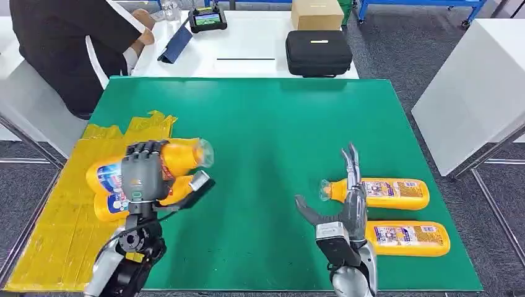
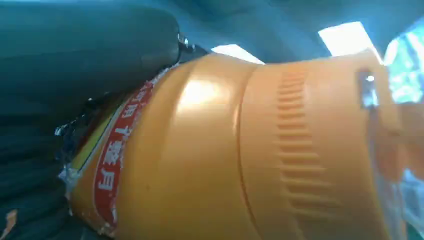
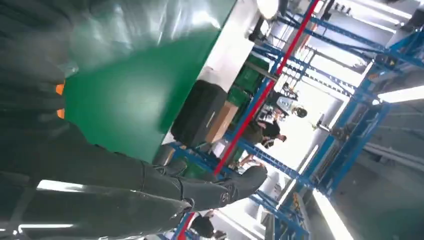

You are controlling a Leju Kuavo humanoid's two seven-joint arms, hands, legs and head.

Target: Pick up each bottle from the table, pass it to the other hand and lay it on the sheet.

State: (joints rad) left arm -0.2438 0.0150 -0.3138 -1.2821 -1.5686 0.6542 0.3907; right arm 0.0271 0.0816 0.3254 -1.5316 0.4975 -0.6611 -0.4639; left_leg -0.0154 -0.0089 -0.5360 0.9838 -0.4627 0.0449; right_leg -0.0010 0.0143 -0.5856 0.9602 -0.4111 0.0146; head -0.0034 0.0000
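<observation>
Left hand clasping an orange bottle above a second bottle on the yellow sheet; right hand spread, empty, beside two bottles.

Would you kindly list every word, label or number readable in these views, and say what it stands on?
Held bottle, red band of its label: white Chinese characters, blurred, not readable.
Two bottles on the green mat by the right hand, and: labels too small to read.
Bottle on the yellow sheet: label too small.
Nothing else bears readable text.
</observation>
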